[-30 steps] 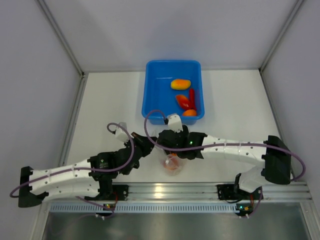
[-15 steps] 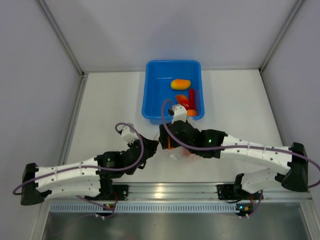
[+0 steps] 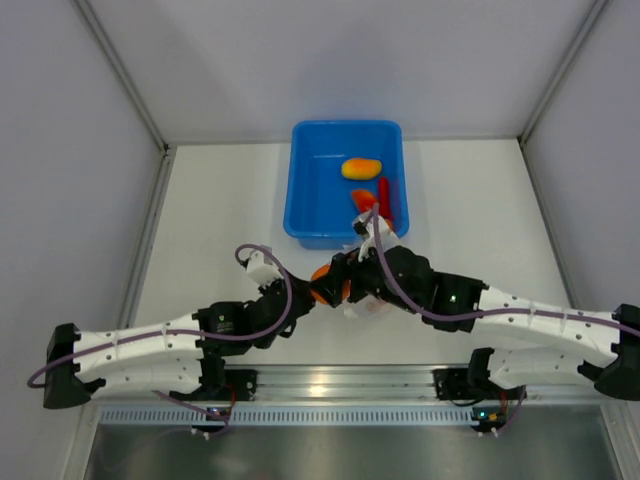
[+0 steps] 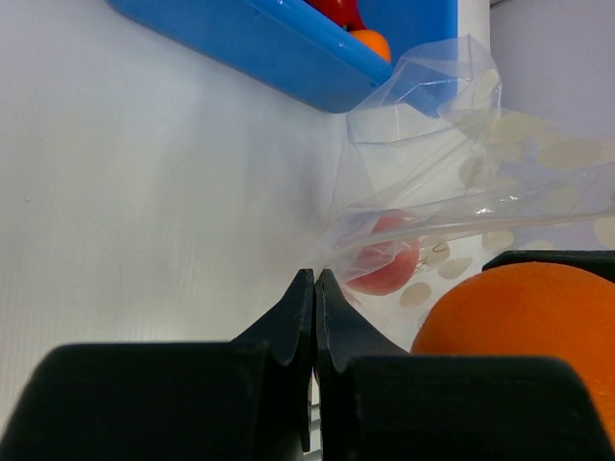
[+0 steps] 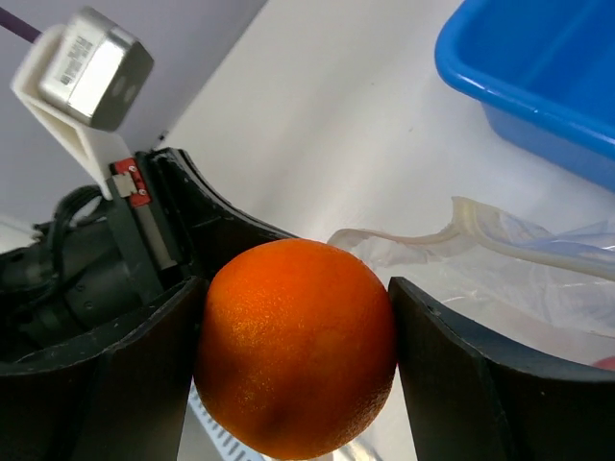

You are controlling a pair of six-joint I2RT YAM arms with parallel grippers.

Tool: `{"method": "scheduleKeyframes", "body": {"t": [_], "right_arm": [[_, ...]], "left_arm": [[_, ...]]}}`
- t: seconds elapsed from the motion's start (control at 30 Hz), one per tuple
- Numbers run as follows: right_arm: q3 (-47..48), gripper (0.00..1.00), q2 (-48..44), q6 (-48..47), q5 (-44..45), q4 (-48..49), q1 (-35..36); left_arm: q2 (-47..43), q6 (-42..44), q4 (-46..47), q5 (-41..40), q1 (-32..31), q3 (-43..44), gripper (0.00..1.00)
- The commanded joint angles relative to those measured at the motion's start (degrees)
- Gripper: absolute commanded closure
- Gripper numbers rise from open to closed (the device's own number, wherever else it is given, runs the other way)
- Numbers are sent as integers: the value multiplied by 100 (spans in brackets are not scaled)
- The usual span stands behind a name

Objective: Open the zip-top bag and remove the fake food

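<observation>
Top view: an orange fruit is held at frame centre by the right gripper, below the blue tub; the zip-top bag is seen just right of it; left wrist view: the bag's edge is pinched by the left gripper at lower centre; a red piece is enclosed; right wrist view: the fruit is clamped at lower centre.

A lab test cell: grey panel walls enclose the white table under my fingers, an aluminium rail behind them.
</observation>
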Motion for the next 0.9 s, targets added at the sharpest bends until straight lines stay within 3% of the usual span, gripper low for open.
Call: {"method": "scheduleKeyframes", "body": {"t": [0.0, 0.4, 0.43, 0.67, 0.77, 0.87], "right_arm": [[-222, 67, -442, 625, -158, 1346, -110], [-987, 68, -900, 2620, -1659, 3816, -163], [-1057, 68, -821, 2961, -1774, 4393, -171], [-838, 69, 110, 4115, -2846, 6073, -171], [-593, 71, 313, 4055, -2910, 5921, -180], [-241, 71, 59, 3432, -2708, 4762, -373]], "left_arm": [[-14, 121, -58, -97, -1, 155, 100], [-357, -248, -67, -422, -1, -153, 100], [-357, -257, -67, -422, -9, -135, 100], [-199, -266, -49, -396, -1, 23, 100], [-198, -196, -58, -396, -1, 67, 100], [-277, -125, -76, -387, -1, 15, 100]]}}
